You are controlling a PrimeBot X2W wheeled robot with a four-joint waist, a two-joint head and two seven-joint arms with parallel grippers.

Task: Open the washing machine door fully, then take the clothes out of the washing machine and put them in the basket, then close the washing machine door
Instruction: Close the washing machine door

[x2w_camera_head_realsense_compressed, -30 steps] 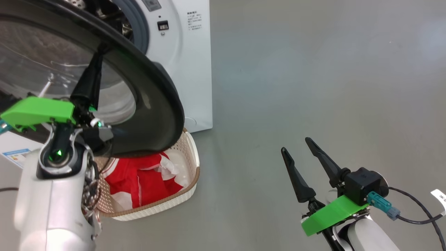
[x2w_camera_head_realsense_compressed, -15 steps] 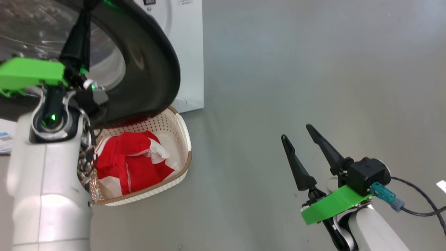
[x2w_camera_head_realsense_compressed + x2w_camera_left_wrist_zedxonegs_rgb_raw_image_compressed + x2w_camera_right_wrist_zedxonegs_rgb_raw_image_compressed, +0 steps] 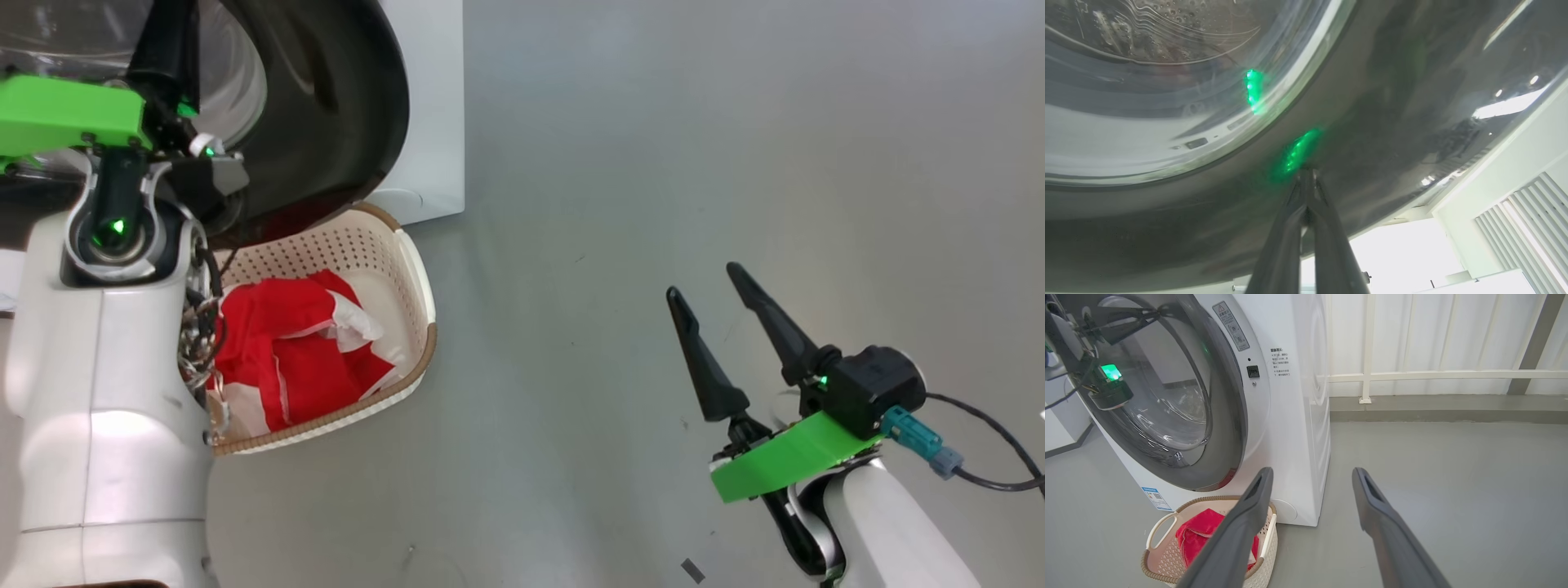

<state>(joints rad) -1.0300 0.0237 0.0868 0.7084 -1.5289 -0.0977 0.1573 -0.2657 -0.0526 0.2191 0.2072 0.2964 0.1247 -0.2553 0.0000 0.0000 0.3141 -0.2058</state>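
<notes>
The big black washing machine door hangs over the back of the basket — the red clothes lie inside the basket. The white washing machine stands behind. The left gripper points up along the door. The right gripper is over the grey floor, well apart from the basket — its two fingers are spread wide.

Clothes in basket beneath door
</notes>
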